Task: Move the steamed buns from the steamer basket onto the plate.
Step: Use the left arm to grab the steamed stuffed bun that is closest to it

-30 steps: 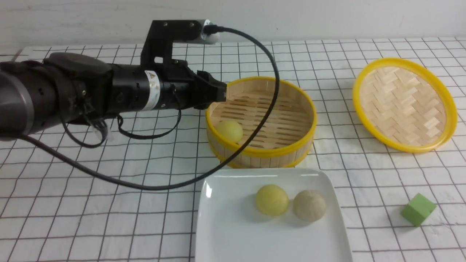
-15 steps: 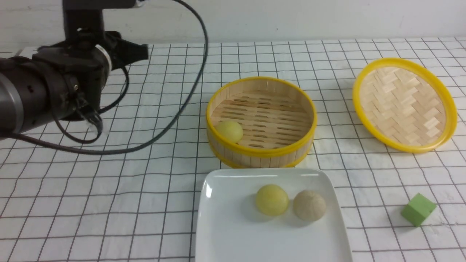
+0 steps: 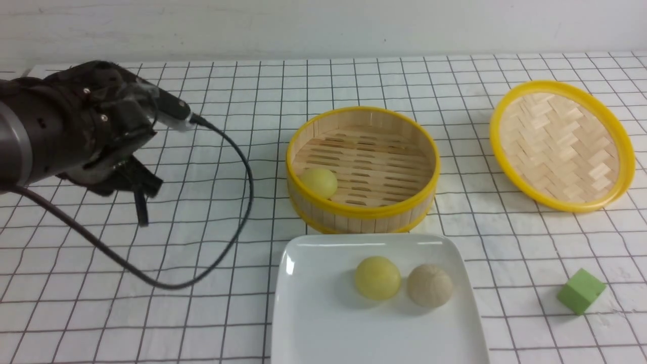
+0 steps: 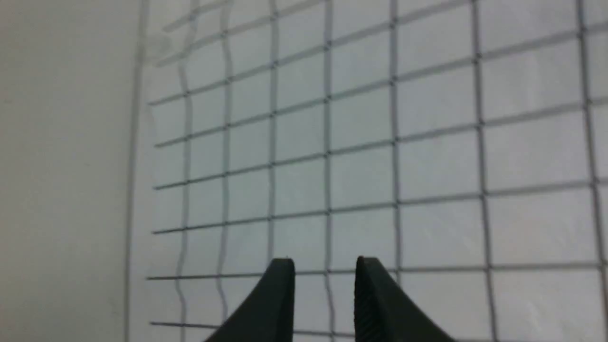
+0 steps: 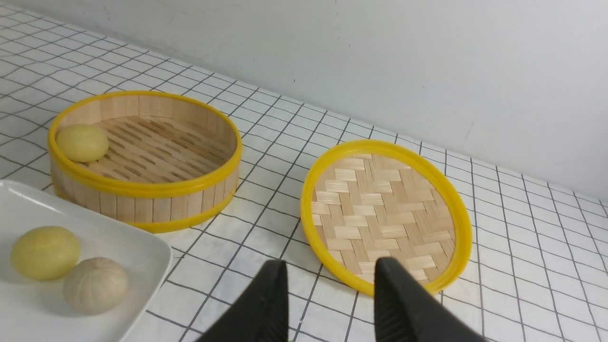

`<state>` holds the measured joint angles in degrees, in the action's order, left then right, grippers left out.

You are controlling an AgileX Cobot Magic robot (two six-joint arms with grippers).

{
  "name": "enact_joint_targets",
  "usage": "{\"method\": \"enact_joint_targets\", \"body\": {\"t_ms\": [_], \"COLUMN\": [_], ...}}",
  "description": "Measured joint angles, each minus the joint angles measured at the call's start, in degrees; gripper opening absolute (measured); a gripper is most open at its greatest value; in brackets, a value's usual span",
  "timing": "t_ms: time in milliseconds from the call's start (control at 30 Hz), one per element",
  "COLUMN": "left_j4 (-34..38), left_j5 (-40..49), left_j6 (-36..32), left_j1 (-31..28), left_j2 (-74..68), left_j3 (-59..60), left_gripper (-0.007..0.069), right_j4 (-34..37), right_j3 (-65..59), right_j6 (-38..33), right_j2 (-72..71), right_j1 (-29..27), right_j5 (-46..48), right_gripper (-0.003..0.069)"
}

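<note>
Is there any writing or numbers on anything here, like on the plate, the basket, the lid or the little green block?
None: no word, number, brand or sign can be read in any view.
The plate, the steamer basket, the lid, the green cube, the yellow bun in the basket, the yellow bun on the plate, the beige bun and the checked cloth are plain.
The left arm shows no readable label.

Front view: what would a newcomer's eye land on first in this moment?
The yellow-rimmed steamer basket sits at centre, with a lone yellow bun against its left wall. Just in front of it, the white plate carries a second yellow bun and a beige bun side by side. The dark left arm looms at the left, away from both.
</note>
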<state>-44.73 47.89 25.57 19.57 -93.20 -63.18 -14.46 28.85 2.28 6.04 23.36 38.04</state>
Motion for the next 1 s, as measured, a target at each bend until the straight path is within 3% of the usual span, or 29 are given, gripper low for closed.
{"method": "enact_joint_targets", "body": {"t_ms": [33,133,233,267,333,467,733,1000], "left_j4": [6.3,13.6,31.2,31.2,40.2,49.9,54.4,59.9], "left_j5": [-0.3,-0.6,-0.7,-0.7,-0.6,0.1,2.9,8.9], "left_j6": [-6.0,-12.8,-25.6,-25.6,-32.3,-35.3,-35.9,-40.1], "left_j1": [0.0,0.0,0.0,0.0,0.0,0.0,0.0,0.0], "left_j2": [0.0,0.1,1.3,1.3,2.4,2.7,0.9,-5.3], "left_j3": [-0.3,-1.2,-5.1,-5.1,-9.4,-15.5,-21.7,-25.5], "left_gripper": [0.0213,0.0213,0.0213,0.0213,0.0213,0.0216,0.0233,0.036], "right_j4": [-0.1,-0.1,-0.2,-0.2,-0.2,-0.2,-0.2,0.0], "right_j3": [0.0,0.0,0.0,0.0,0.0,0.0,0.0,0.0], "right_j6": [0.0,0.0,0.0,0.0,0.0,0.0,0.0,0.0], "right_j2": [0.0,0.0,0.0,0.0,0.0,0.0,0.0,0.0], "right_j1": [0.0,0.0,0.0,0.0,0.0,0.0,0.0,0.0], "right_j5": [0.0,0.0,0.0,0.0,0.0,0.0,0.0,0.0], "right_gripper": [0.0276,0.0276,0.0276,0.0276,0.0276,0.0276,0.0276,0.0276]}}
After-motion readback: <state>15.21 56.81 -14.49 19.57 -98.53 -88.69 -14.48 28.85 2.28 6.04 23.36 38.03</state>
